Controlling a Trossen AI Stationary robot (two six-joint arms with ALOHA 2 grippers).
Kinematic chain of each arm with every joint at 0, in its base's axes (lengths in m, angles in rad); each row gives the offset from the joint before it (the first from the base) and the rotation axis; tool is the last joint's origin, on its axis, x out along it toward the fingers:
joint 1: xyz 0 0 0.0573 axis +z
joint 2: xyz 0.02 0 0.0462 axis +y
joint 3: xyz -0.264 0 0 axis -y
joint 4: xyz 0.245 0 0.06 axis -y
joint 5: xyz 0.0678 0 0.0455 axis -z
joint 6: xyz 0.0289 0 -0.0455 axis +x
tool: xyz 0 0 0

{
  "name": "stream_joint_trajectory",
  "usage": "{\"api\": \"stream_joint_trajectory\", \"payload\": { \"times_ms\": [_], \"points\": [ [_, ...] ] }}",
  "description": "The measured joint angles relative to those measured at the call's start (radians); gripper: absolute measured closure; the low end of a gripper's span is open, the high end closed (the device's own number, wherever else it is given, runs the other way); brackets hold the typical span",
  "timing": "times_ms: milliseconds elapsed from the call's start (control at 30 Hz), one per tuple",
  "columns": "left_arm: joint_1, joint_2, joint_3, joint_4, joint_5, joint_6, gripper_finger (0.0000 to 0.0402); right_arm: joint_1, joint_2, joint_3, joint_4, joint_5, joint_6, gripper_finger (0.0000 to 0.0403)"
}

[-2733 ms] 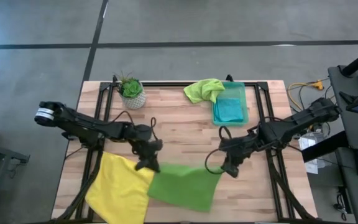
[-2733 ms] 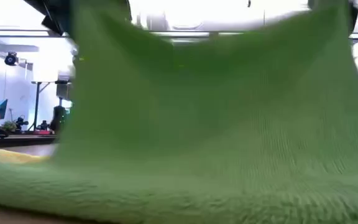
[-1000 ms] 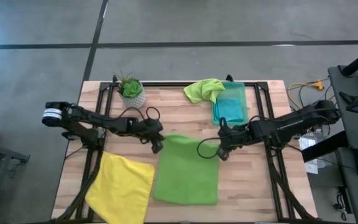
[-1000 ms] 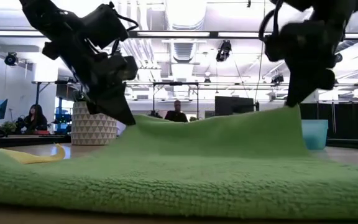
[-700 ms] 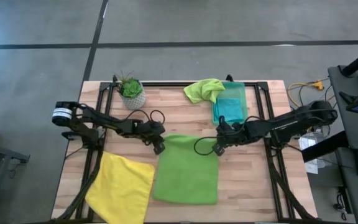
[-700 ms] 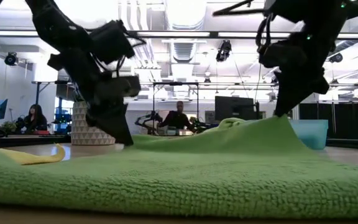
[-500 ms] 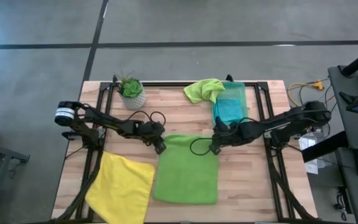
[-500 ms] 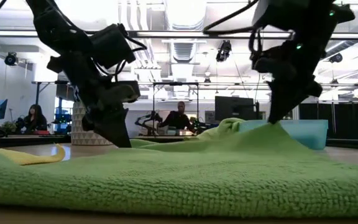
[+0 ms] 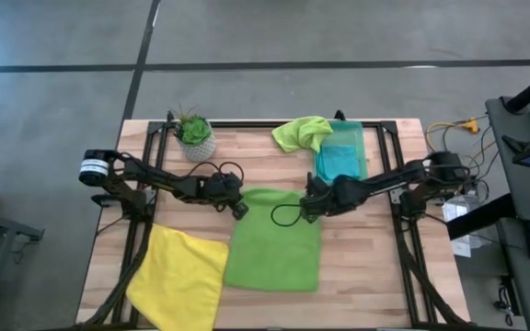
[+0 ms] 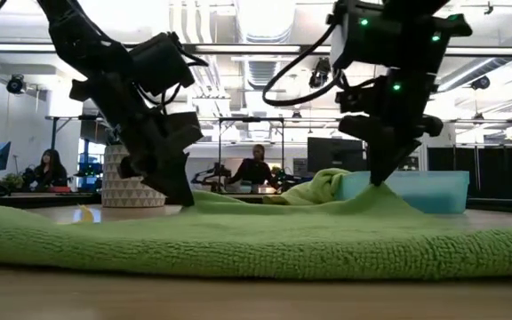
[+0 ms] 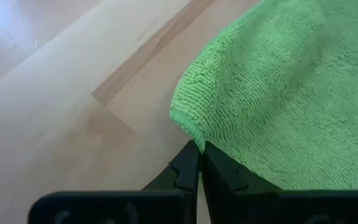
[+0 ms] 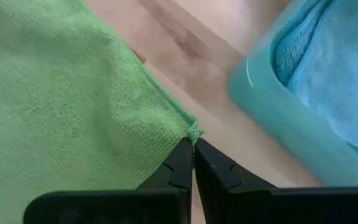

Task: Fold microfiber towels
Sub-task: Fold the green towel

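Wooden slat table (image 9: pixel 274 175) on grey concrete flooring, bright workshop room beyond with seated people far off. Spread flat at table centre: lime green towel (image 9: pixel 274 241), roughly square, nubbly looped microfiber, edges soft and slightly wavy. Reaching in low from the left, nearly horizontal, elbow bent: left gripper (image 9: pixel 238 210), fingers pressed fully together, pinching the towel's far left corner (image 11: pixel 188 134) just above the wood. Stretched in from the right, likewise low and long: right gripper (image 9: pixel 308 208), fingers also pressed tight together, pinching the far right corner (image 12: pixel 193 133), tugged into a small peak. To the near left, partly overhanging the table edge: bright yellow towel (image 9: pixel 178 276), flat, tilted like a diamond. Far right of centre: translucent green bin (image 9: pixel 362 150), smooth plastic, rectangular, with teal towel (image 9: pixel 340 160) folded inside. Draped against the bin's far left rim: second lime green towel (image 9: pixel 302 131), crumpled in a loose heap. Far left: small potted plant (image 9: pixel 194 135) in a white patterned pot.
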Motion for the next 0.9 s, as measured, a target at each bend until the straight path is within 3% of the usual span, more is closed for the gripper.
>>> {"api": "stream_joint_trajectory", "payload": {
  "times_ms": [133, 267, 667, 900],
  "points": [
    [0.0, -0.001, 0.0, 0.006, 0.0, 0.0, 0.0392, -0.019, 0.003, 0.024, -0.042, 0.025, 0.008, 0.0393],
    [0.002, -0.001, 0.0, 0.007, -0.019, 0.0, 0.0353, -0.032, -0.027, 0.035, -0.088, 0.08, 0.01, 0.0376],
    [0.024, -0.007, 0.0, 0.007, -0.052, 0.0, 0.0185, -0.043, -0.198, 0.014, -0.1, 0.129, -0.046, 0.027],
    [0.035, -0.034, 0.0, 0.003, -0.027, -0.031, 0.0143, -0.024, -0.284, 0.012, -0.088, 0.117, -0.113, 0.0221]
  ]
}}
